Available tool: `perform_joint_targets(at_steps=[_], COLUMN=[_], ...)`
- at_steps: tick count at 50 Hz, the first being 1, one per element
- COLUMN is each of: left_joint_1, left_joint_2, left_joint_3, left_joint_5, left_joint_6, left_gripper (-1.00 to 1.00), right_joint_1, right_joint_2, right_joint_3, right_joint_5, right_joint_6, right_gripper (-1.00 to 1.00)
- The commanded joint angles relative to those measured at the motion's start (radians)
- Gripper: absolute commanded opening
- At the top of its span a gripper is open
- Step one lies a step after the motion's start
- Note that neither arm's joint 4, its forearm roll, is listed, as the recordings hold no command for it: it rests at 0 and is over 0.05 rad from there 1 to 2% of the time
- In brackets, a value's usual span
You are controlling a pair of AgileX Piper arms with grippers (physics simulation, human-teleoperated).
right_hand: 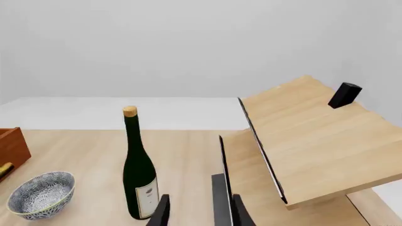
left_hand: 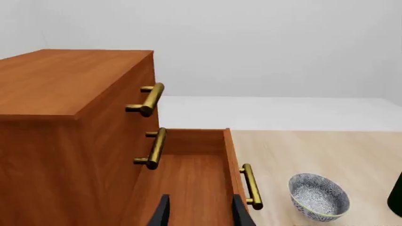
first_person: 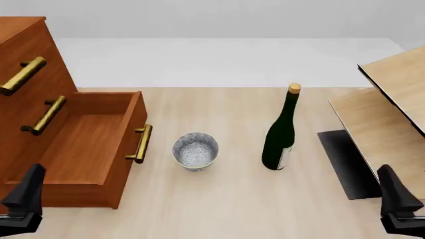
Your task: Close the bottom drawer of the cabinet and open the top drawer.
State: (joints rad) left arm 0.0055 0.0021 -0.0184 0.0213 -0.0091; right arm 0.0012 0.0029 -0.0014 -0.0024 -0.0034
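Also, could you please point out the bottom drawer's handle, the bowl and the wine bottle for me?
bottom drawer's handle (first_person: 140, 143), front view, middle of the brass bar.
bowl (first_person: 195, 151), front view, its speckled inside.
wine bottle (first_person: 279, 138), front view, dark green body above the label.

Bare simulated room, blank grey walls, pale wood table (first_person: 226, 199)

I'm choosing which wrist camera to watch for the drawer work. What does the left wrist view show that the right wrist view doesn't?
Only the left wrist view shows the cabinet with its top drawer shut and the bottom drawer pulled out. Only the right wrist view shows the wine bottle in full and the pale shelf unit with a small black object on it. Both show the patterned bowl and the table.
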Motion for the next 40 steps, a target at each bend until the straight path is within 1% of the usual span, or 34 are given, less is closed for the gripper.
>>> perform_joint_targets(at_steps=[1, 14, 19, 22, 26, 29, 32, 34, 36, 37, 40], left_joint_1=[-0.008, -0.005, -0.011, -0.029, -0.029, -0.054, -0.067, -0.087, -0.103, -0.112, -0.122], left_joint_2=[0.006, 0.036, 0.038, 0.026, 0.038, 0.054, 0.087, 0.106, 0.125, 0.132, 0.173], left_joint_3=[0.014, 0.014, 0.008, -0.016, -0.054, -0.083, -0.13, -0.157, -0.187, -0.21, -0.259], left_joint_5=[-0.021, -0.048, -0.042, -0.012, 0.014, 0.027, 0.038, 0.043, 0.052, 0.066, 0.084], left_joint_6=[0.018, 0.018, 0.013, 0.014, -0.013, -0.001, -0.005, -0.028, -0.02, -0.046, -0.043], left_gripper=[1.0, 1.0, 1.0, 1.0, 1.0, 1.0, 1.0, 1.0, 1.0, 1.0, 1.0], right_joint_1=[-0.001, 0.001, 0.0, -0.001, -0.002, -0.003, -0.003, -0.003, -0.004, -0.004, -0.007], right_joint_2=[0.008, 0.005, 0.005, 0.005, 0.007, 0.009, 0.011, 0.012, 0.014, 0.016, 0.017], right_joint_3=[-0.002, -0.002, -0.002, -0.003, -0.003, -0.003, -0.004, -0.004, -0.004, -0.004, -0.004], right_joint_5=[-0.002, -0.001, 0.0, -0.001, -0.002, -0.005, -0.006, -0.006, -0.008, -0.01, -0.011], right_joint_6=[0.007, 0.006, 0.006, 0.005, 0.006, 0.007, 0.008, 0.008, 0.008, 0.009, 0.01], right_gripper=[1.0, 1.0, 1.0, 1.0, 1.0, 1.0, 1.0, 1.0, 1.0, 1.0, 1.0])
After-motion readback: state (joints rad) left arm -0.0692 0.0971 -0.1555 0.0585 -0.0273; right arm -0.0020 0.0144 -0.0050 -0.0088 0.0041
